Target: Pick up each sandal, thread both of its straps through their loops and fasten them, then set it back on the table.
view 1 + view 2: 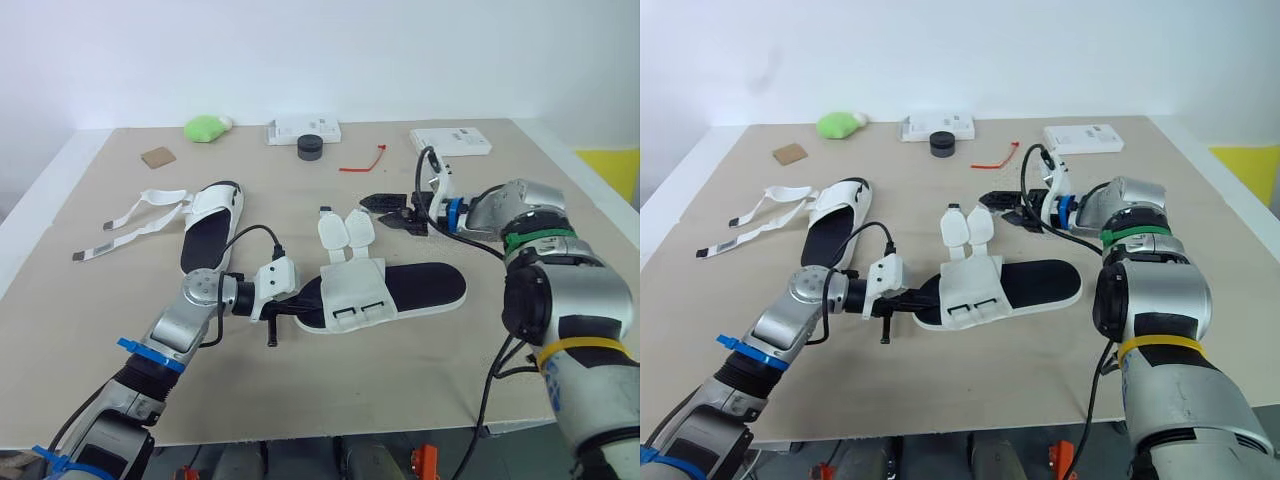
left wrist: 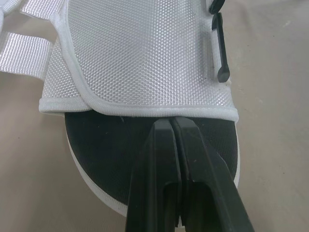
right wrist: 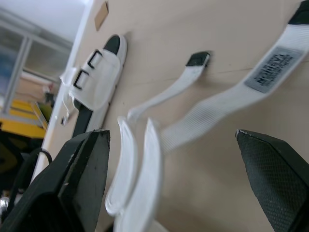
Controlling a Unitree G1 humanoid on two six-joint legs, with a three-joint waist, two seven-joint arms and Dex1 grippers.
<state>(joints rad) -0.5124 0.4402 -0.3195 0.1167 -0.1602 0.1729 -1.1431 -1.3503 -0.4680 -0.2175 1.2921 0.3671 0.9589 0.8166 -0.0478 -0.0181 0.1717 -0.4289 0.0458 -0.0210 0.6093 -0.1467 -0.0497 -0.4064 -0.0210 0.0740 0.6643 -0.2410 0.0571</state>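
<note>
Two pincers: left pincer (image 2: 173,123) closed at the near sandal (image 1: 420,286), right pincer (image 3: 172,135) wide; strap label (image 3: 273,68) unreadable.

The left arm stretches forward, left pincer (image 2: 172,123) pressed closed; the right arm bends inward, right pincer (image 3: 171,135) spread wide.

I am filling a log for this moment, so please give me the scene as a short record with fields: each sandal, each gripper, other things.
near sandal: flat at table centre; both straps flipped up, not through the loops
far sandal: flat on the robot's left; long straps spread loose on the table
left gripper: shut, tips at the near sandal's white upper
right gripper: open, holding nothing, near the flipped-up straps
other things: green object, two white boxes, red tie
</note>
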